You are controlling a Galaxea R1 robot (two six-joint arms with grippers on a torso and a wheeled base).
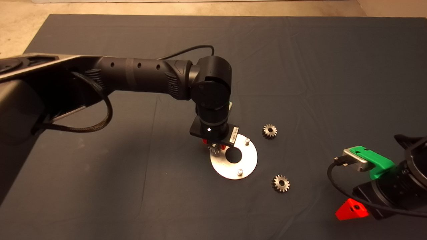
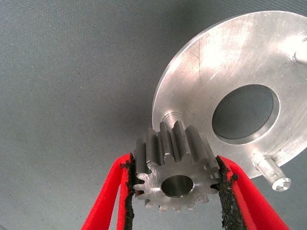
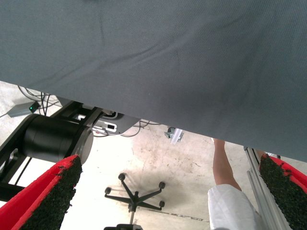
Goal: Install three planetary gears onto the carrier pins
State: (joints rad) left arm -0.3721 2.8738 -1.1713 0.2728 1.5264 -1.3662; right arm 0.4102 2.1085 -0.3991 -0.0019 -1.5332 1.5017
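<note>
The left tool (image 2: 175, 184) pinches a gear (image 2: 175, 165) just above a carrier pin (image 2: 171, 116); square the bore over it before lowering; right tool (image 3: 163, 191) waits spread.

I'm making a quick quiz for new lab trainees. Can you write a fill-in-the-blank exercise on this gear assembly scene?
1. The left claw is shut on one ____.
2. The number of gears lying loose on the mat is ____.
3. The round plate has a large central ____.
4. The right claw, parked beside the mat, holds ____.

Missing words: gear; two; hole; nothing
</note>
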